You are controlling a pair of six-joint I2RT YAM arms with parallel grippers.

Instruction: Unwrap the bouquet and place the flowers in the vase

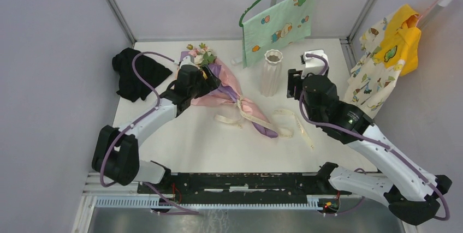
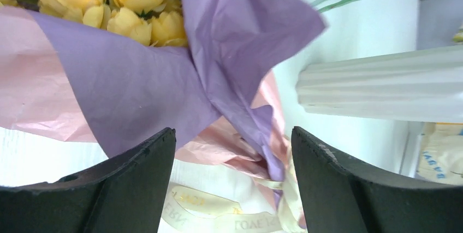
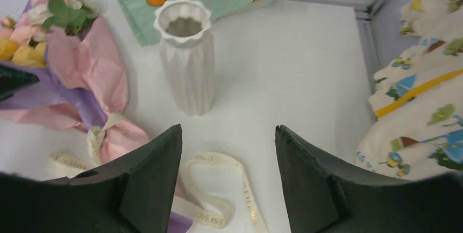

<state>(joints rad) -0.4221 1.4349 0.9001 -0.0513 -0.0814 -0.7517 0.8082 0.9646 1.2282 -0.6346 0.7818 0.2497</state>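
Bouquet [image 2: 125, 85] lies just beyond the left gripper's [image 2: 232, 135] parted jaws.

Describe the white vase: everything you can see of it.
The vase is tall, slim and white, matte like ceramic, with vertical ribs and a flared scalloped rim. It stands upright on the table, apparently empty, right of the bouquet and before the hanging green cloth. Only the table touches it.

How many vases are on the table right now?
1. The white vase stands upright and empty toward the table's far edge, just right of the bouquet. No other vase shows.
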